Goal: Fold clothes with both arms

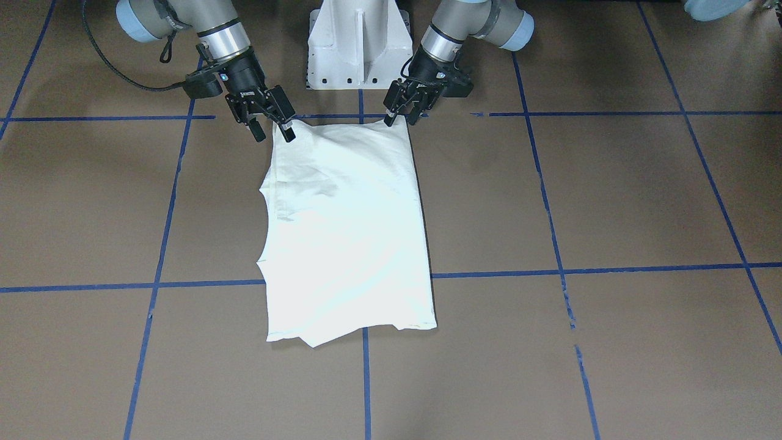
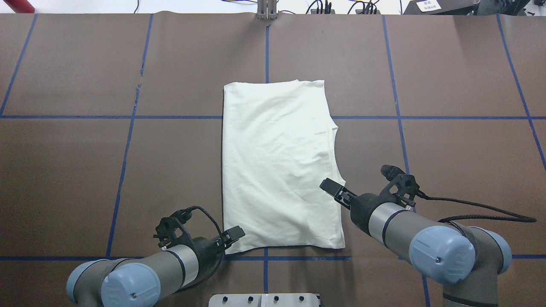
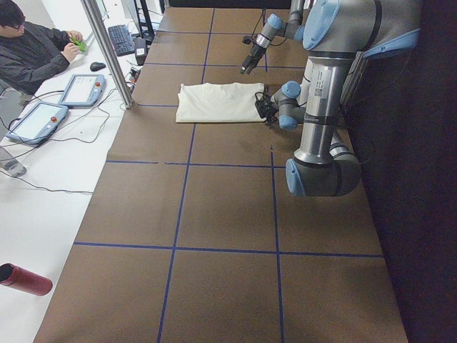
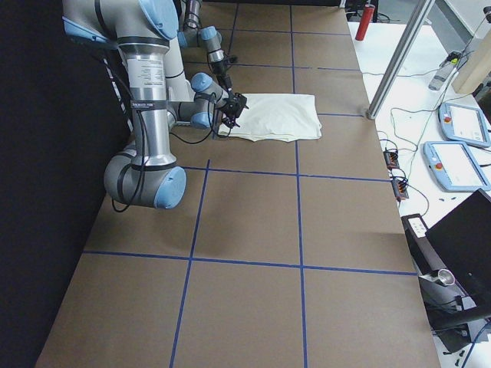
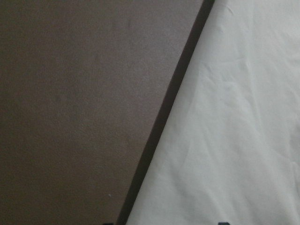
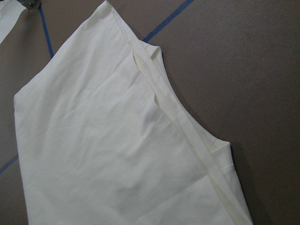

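T-shirt (image 2: 277, 170) lay flat near the middle of the worktop (image 2: 448, 162), folded into 1 long rectangle, plain cream side up, no print showing. Long axis ran away from the robot. The edge on the robot's left was straight. The edge on its right was stepped, with layered folds and a stitched seam (image 6: 173, 117) running along it.

Left hand (image 1: 402, 118) sat low at the shirt's near corner on the robot's left. Fingers were apart, roughly either side of the corner, nothing gripped. Its wrist camera was filled by the shirt edge and bare worktop, with only the finger tips at the bottom of the frame.

Right hand (image 1: 273, 129) was at the near part of the stepped edge, above the cloth, fingers spread wide and empty. Its wrist camera looked down on the seam and folds.

Blue tape lines (image 2: 170, 117) gridded the brown worktop; the shirt crossed 2 of them. White pedestal (image 1: 357, 43) stood between the 2 arms. Past the far edge, a seated person (image 3: 32, 53), 2 pendants (image 3: 82, 89) and a red bottle (image 3: 25, 280).
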Motion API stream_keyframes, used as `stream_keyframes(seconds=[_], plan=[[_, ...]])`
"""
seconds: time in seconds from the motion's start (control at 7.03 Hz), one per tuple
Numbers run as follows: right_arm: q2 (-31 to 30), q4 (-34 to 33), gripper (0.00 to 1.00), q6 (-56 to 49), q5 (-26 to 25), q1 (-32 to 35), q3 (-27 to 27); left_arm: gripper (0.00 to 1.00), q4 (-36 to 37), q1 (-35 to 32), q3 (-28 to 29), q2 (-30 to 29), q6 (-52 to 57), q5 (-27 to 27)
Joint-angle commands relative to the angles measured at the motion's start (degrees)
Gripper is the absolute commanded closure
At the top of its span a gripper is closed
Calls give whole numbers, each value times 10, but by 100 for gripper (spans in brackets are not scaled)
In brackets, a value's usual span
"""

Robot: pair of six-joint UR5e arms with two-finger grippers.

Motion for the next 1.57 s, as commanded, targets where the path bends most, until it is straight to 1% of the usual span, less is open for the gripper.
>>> stream_keyframes(seconds=[0.0, 0.28, 0.43, 0.57, 0.71, 0.85, 1.14, 1.28, 1.42], plan=[[0, 0, 2, 1, 0, 0, 0, 21, 0, 5, 1, 0, 0, 1], [0, 0, 2, 1, 0, 0, 0, 21, 0, 9, 4, -1, -1, 2], [0, 0, 2, 1, -1, 0, 0, 24, 0, 10, 4, -1, -1, 2], [-1, 0, 2, 2, 0, 0, 0, 44, 0, 10, 4, -7, -3, 3], [0, 0, 2, 5, -1, -1, 0, 89, -2, 10, 3, -7, -1, 4], [-1, 0, 2, 5, -1, -1, 0, 100, 0, 10, 3, -7, -1, 4], [1, -5, 3, 6, -1, -6, -9, 100, 7, 9, 2, -7, -1, 7], [30, -52, 7, 34, 1, -10, -8, 100, 7, 9, -2, -8, -1, 7], [83, -167, 13, 93, 3, -19, -5, 100, 7, 8, -3, -8, -1, 8]])
